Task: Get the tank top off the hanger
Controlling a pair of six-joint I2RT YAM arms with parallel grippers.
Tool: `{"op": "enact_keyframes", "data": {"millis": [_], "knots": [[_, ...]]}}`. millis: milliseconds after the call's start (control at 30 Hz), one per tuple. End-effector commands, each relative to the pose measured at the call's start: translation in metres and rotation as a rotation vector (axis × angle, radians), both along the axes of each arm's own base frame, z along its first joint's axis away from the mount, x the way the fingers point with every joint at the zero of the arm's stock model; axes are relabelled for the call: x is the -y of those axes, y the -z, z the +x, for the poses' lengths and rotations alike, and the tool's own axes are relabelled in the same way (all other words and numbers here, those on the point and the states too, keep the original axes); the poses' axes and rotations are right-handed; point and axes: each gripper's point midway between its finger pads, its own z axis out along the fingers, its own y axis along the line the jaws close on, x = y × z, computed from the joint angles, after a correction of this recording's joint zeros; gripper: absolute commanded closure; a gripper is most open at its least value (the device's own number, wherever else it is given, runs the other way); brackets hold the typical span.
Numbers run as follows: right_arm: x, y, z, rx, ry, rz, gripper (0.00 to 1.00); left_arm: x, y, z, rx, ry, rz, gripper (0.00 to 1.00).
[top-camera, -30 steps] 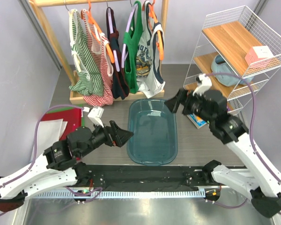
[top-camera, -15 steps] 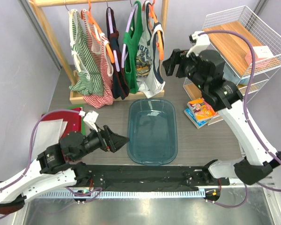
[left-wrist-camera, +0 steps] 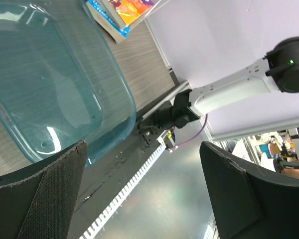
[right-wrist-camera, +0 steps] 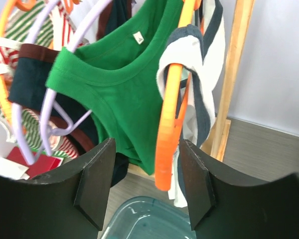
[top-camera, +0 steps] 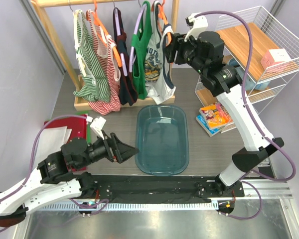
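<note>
The white tank top [top-camera: 158, 67] with navy trim and a printed front hangs on the orange hanger [top-camera: 167, 40] at the right end of the rack. In the right wrist view the hanger's [right-wrist-camera: 170, 109] shoulder end points down between my open fingers, with the tank top's [right-wrist-camera: 198, 74] strap draped over it. My right gripper [top-camera: 171, 48] [right-wrist-camera: 147, 185] is open, its jaws on either side of that hanger end, touching nothing I can see. My left gripper [top-camera: 131, 148] [left-wrist-camera: 142, 199] is open and empty, raised well above the table near the tub's left edge.
A green tank top [top-camera: 141, 55] [right-wrist-camera: 124, 84] on a lilac hanger [right-wrist-camera: 50, 114] hangs just left of the orange hanger, with dark and striped tops further left. The wooden rack post [right-wrist-camera: 234, 64] stands right of it. A teal tub [top-camera: 162, 139], a wire shelf [top-camera: 254, 45] and books [top-camera: 214, 115] are nearby.
My right arm has risen and swung left from above the tub's right side to the rack, bringing the open jaws around the orange hanger's end. My left arm has barely shifted.
</note>
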Motion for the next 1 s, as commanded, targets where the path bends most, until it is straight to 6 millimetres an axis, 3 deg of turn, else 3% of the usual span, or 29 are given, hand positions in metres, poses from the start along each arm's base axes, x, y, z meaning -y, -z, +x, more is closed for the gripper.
{"op": "enact_keyframes", "data": {"millis": [0, 100, 333, 467, 833, 967], "knots": [[0.012, -0.022, 0.003, 0.064, 0.019, -0.018, 0.4, 0.005, -0.021, -0.008, 0.008, 0.045, -0.053, 0.06], [0.02, -0.019, 0.013, 0.066, 0.048, -0.038, 0.43, 0.002, -0.021, -0.009, 0.006, 0.046, -0.053, 0.06], [0.005, -0.022, 0.024, 0.072, -0.013, -0.018, 0.46, -0.002, -0.032, -0.01, 0.023, 0.039, -0.082, 0.06], [0.003, -0.023, 0.034, 0.071, -0.004, 0.004, 0.55, 0.0, -0.036, -0.011, 0.027, 0.051, -0.074, 0.06], [-0.016, -0.025, 0.043, 0.078, -0.069, 0.054, 0.6, -0.002, -0.048, -0.012, 0.046, 0.058, -0.089, 0.06], [-0.022, -0.027, 0.046, 0.079, -0.084, 0.087, 0.67, -0.003, -0.048, -0.013, 0.043, 0.054, -0.087, 0.06]]}}
